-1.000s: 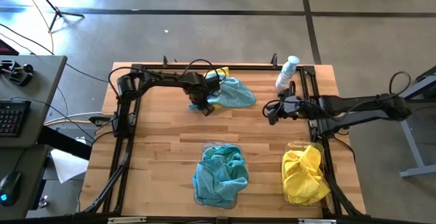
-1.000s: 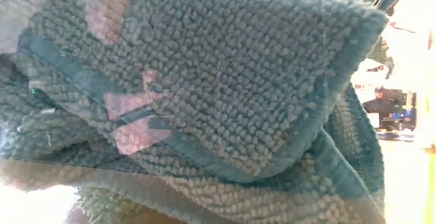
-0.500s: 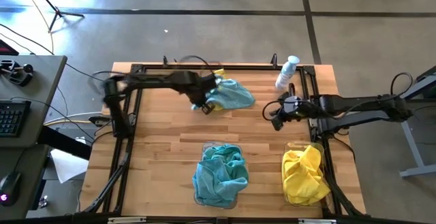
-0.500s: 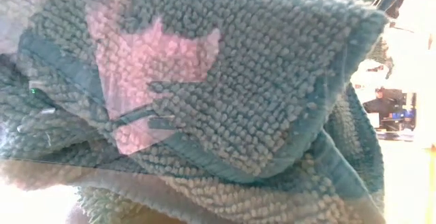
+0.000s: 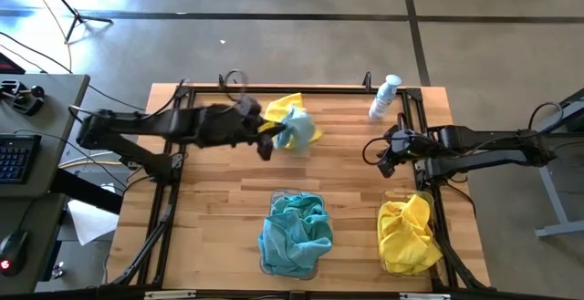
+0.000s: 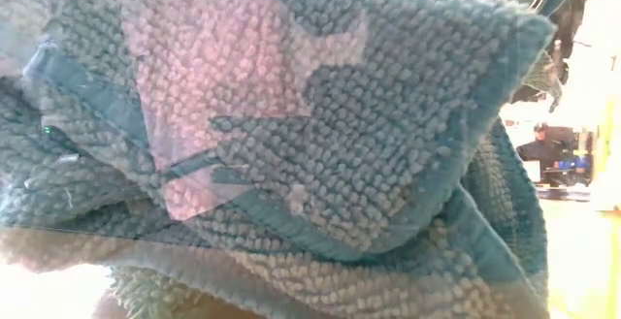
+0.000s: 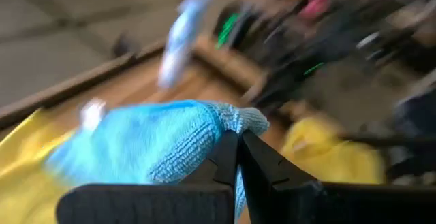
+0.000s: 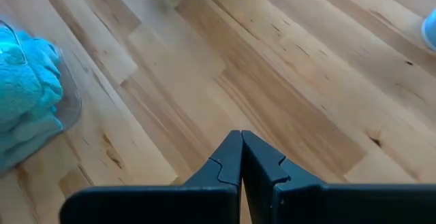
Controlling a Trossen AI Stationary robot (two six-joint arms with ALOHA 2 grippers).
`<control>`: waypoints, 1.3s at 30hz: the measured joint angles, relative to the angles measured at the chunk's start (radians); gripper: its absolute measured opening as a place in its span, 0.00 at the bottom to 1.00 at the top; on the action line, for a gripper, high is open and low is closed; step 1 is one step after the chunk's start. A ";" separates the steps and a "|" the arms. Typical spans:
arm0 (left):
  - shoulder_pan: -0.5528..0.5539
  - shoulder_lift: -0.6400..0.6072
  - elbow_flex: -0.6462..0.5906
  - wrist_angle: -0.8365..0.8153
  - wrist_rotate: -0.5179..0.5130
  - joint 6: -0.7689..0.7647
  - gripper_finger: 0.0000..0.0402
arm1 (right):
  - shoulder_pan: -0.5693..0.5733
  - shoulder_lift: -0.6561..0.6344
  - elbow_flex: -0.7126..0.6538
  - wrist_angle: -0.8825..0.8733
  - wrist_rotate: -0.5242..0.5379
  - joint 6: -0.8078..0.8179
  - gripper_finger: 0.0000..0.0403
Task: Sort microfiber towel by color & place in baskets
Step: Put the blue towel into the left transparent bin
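Teal towel [image 5: 294, 129] pinched in the left gripper [image 5: 266, 141] at the far-centre of the wooden table [image 5: 219, 191] — in the left wrist view the 2 dark fingers [image 7: 225, 157] are pressed together on a fold of the blue cloth, which bunches out ahead of them. From above, the cloth hangs bunched at the gripper's tip, over a yellow towel [image 5: 286, 107] that lies on the table just behind it.

Right gripper [image 5: 387, 164] sits over bare wood near the right edge, between the spray bottle [image 5: 384, 97] and the right-hand basket; its fingers meet tip to tip with nothing between them in the right wrist view.

Near edge holds 2 clear baskets:
- centre basket [image 5: 317, 200] heaped with teal towels [image 5: 294, 233], spilling over its rim
- right basket [image 5: 391, 195] heaped with yellow towels [image 5: 405, 235]

White and blue spray bottle stands upright at the far right corner, well apart from the held cloth.

Low view is filled almost wholly by teal looped cloth [image 6: 369, 135] pressed up close — a pale patch shows across its upper left; only a sliver of room is visible at the right edge.
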 joint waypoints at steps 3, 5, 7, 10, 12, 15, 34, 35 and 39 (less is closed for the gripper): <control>-0.097 -0.014 0.002 0.144 -0.080 0.045 0.00 | 0.000 0.003 0.000 0.000 0.000 -0.018 0.00; -0.160 -0.010 0.001 0.212 -0.128 0.077 0.00 | 0.000 0.003 0.000 0.000 -0.001 -0.033 0.00; -0.223 -0.008 0.001 0.274 -0.165 0.095 0.00 | 0.000 0.003 0.000 -0.001 -0.002 -0.051 0.00; -0.315 -0.008 0.002 0.324 -0.243 0.096 0.00 | 0.000 0.003 0.000 -0.008 -0.003 -0.054 0.00; -0.377 -0.006 0.002 0.329 -0.300 0.096 0.00 | 0.000 0.003 0.000 -0.008 -0.005 -0.054 0.00; -0.470 -0.005 0.001 0.357 -0.377 0.096 0.00 | 0.000 0.003 0.000 -0.009 -0.013 -0.054 0.00; -0.677 0.087 0.002 0.730 -0.443 0.283 0.00 | 0.000 0.003 0.000 -0.009 -0.022 -0.050 0.00; -0.677 0.089 0.002 0.734 -0.443 0.280 0.00 | 0.000 0.003 0.000 -0.009 -0.022 -0.050 0.00; -0.677 0.091 0.002 0.794 -0.391 0.315 0.00 | 0.000 0.003 0.000 -0.009 -0.022 -0.050 0.00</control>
